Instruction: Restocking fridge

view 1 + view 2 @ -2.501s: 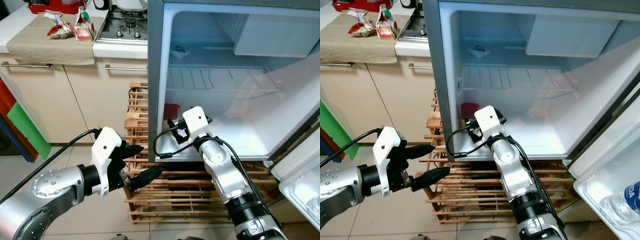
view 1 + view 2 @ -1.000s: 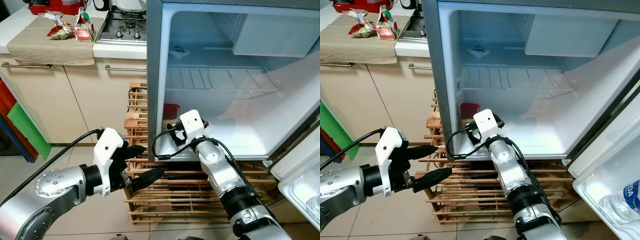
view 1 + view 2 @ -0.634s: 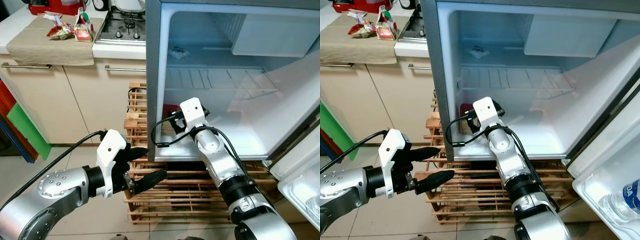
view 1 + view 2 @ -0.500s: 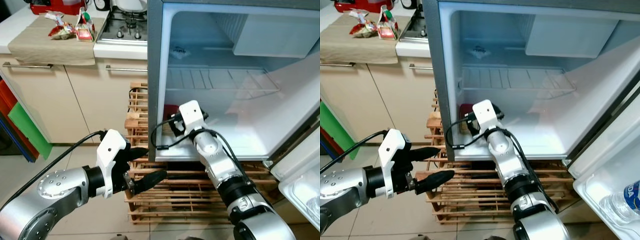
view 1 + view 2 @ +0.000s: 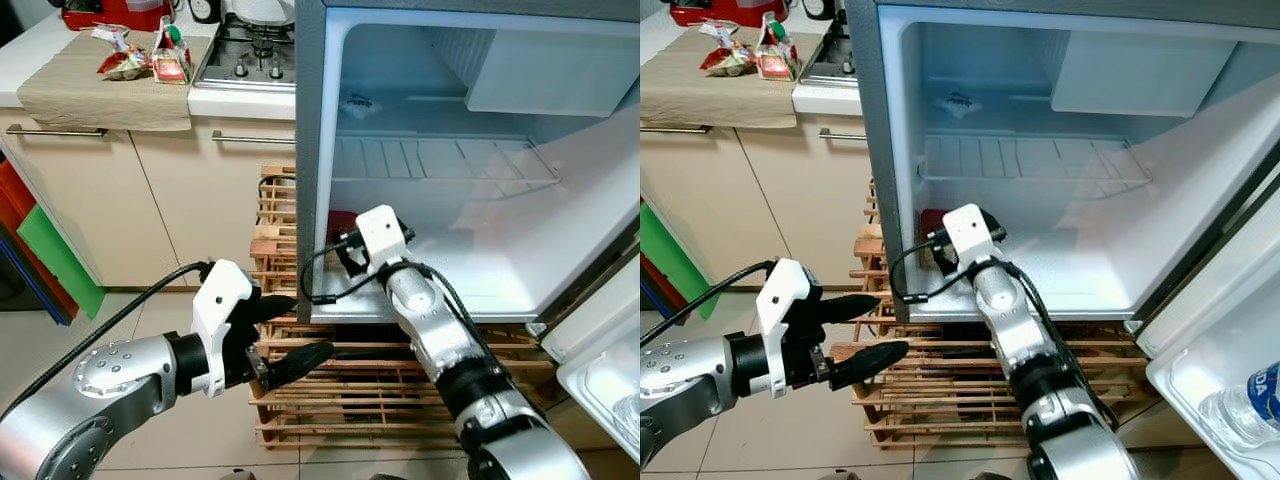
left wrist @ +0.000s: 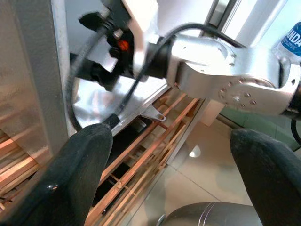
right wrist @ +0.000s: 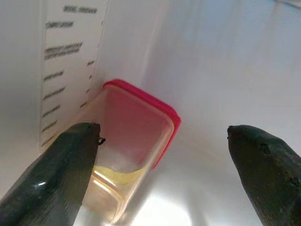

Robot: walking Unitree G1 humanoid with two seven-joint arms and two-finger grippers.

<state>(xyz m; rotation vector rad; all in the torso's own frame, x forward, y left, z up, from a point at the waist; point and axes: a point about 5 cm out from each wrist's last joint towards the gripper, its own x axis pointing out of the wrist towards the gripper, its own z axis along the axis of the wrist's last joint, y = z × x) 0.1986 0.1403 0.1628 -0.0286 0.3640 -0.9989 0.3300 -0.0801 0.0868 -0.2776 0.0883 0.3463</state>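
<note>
Now R tool (image 7: 160,155) wide open, empty, facing red-lidded container (image 7: 129,141) w/in fridge (image 5: 400,120).

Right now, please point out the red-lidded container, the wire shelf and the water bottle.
red-lidded container (image 7: 134,136): right wrist view, on its clear side wall.
wire shelf (image 5: 1030,160): right eye view, on the middle bars.
water bottle (image 5: 1248,402): right eye view, on its clear body in the door.

The fridge (image 5: 480,200) stands open on a wooden rack (image 5: 340,385), right of the cabinets (image 5: 150,200). A lidded container (image 7: 129,150) sits at the fridge floor's back left corner. Above it spans a wire shelf (image 5: 440,160). A bottle (image 5: 1245,400) lies in the door bin, far right. Snack packets (image 5: 145,55) lie on the table, beside the hob (image 5: 245,55).
</note>
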